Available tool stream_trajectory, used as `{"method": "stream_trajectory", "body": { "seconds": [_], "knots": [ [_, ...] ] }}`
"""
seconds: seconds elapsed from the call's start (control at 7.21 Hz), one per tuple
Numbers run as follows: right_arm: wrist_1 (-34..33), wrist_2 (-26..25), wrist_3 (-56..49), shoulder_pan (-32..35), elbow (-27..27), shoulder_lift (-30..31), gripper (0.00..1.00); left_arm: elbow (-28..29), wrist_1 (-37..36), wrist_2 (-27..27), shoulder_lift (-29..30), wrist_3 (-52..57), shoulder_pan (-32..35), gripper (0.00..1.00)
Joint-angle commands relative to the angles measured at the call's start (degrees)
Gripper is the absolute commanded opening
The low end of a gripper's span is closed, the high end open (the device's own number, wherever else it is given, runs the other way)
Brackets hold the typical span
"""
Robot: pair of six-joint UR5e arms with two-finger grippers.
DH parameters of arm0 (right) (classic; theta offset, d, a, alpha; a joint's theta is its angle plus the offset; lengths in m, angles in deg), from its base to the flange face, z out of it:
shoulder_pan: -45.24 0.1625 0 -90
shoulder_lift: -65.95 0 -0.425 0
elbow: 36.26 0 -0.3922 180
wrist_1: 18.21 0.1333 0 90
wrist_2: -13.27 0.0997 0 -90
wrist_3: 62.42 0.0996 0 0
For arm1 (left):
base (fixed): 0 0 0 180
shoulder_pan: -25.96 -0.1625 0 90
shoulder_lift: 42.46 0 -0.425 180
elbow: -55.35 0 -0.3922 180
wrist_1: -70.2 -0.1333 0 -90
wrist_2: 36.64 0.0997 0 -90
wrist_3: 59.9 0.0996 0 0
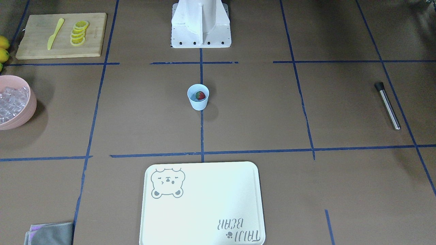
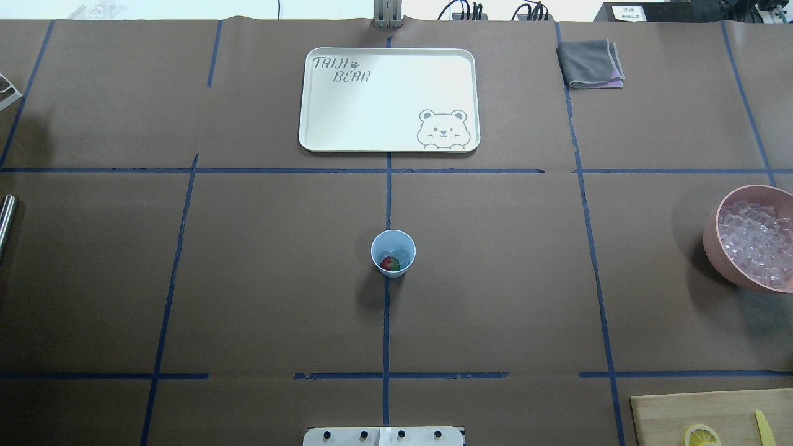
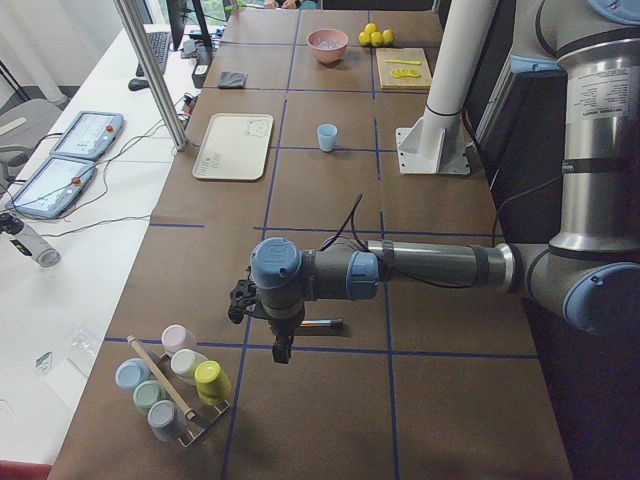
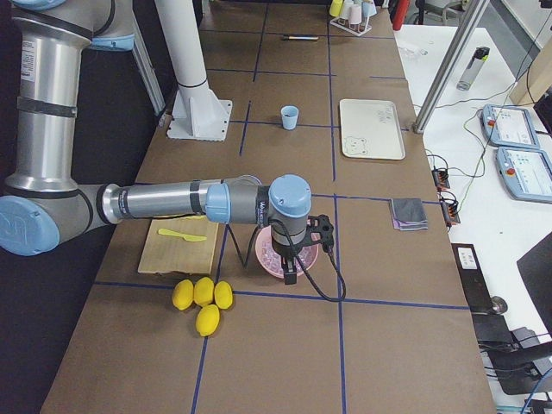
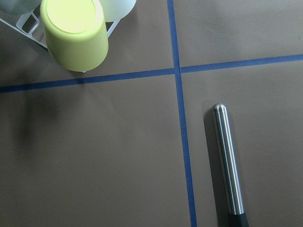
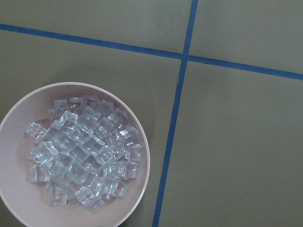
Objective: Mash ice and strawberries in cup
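Cup alone; left gripper points downward.

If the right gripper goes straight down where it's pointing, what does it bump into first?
Probably the ice in the pink bowl. In the side view the right gripper hangs pointing down over it. Depth is unclear, so it might hit the rim instead.

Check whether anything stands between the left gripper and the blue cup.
Only the muddler does. Between the left gripper and the cup it lies flat on the taped table; the tray sits aside.
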Motion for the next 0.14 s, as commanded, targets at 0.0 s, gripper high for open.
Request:
{"method": "stream_trajectory", "body": {
  "seconds": [0.0],
  "knots": [
    [0.0, -0.05, -0.09, -0.05, 0.03, -0.09, 1.0, -0.08, -0.03, 0.0, 0.04, 0.0, -0.05, 1.0]
  ]
}}
